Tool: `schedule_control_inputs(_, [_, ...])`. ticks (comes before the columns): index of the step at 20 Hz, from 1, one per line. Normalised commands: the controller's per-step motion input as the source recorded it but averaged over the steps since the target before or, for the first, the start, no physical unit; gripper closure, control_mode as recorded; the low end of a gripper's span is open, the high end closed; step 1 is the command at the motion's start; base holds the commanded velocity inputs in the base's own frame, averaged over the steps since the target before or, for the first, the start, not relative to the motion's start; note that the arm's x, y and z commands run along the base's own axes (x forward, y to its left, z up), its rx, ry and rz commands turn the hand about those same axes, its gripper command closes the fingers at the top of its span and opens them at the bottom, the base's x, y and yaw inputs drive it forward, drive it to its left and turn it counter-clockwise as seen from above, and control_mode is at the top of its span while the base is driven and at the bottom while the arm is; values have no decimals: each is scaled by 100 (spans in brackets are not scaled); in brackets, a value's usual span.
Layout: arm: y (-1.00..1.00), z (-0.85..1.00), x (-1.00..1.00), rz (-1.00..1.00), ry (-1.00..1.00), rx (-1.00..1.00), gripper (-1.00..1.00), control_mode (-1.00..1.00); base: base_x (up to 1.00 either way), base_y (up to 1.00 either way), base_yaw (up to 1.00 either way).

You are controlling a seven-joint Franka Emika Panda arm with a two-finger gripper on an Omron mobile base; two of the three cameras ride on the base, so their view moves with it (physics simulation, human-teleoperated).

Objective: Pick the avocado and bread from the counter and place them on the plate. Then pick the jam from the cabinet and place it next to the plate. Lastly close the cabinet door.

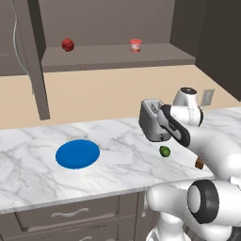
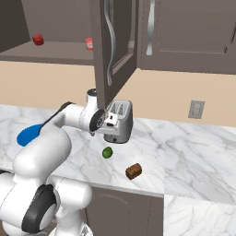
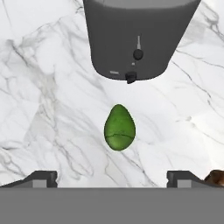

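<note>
The gripper [image 3: 112, 178] hangs above the counter [image 1: 122, 162] with its jaws spread wide and nothing between them, looking straight down on the avocado [image 3: 119, 127], which lies centred between the two fingertips [image 3: 41, 178] in the hand view. The fruit rests on its side on the marble, just in front of a grey toaster [image 3: 140, 39].

The main risk is the avocado's rounded, egg-like shape: if the fingers close off-centre or too high on its curve, it could squirt out and roll along the slab, possibly off the near edge. A descent that drifts forward could also knock the hand against the toaster, which stands close behind the fruit.

The bread [image 2: 133, 171] sits near the counter's front edge, just beside the avocado, so a sideways slip could nudge it over. The blue plate [image 1: 77, 153] lies well apart along the counter, with a bare stretch of marble between. Above, the cabinet door [image 2: 110, 50] hangs open right over the hand and could be struck on a high lift. On the cabinet [image 1: 117, 55] shelf stand the jam [image 1: 135, 45] and a darker red ball [image 1: 68, 44].
</note>
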Motion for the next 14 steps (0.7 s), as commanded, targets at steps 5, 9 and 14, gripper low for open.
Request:
schedule_control_inputs(5, [-7, -42, 17, 0, 0, 0, -100, -100, 0, 0, 0])
schedule_control_inputs(9, [-5, -41, 13, 0, 0, 0, -100, -100, 0, 0, 0])
schedule_control_inputs(14, [-5, -42, 9, 0, 0, 0, -100, -100, 0, 0, 0])
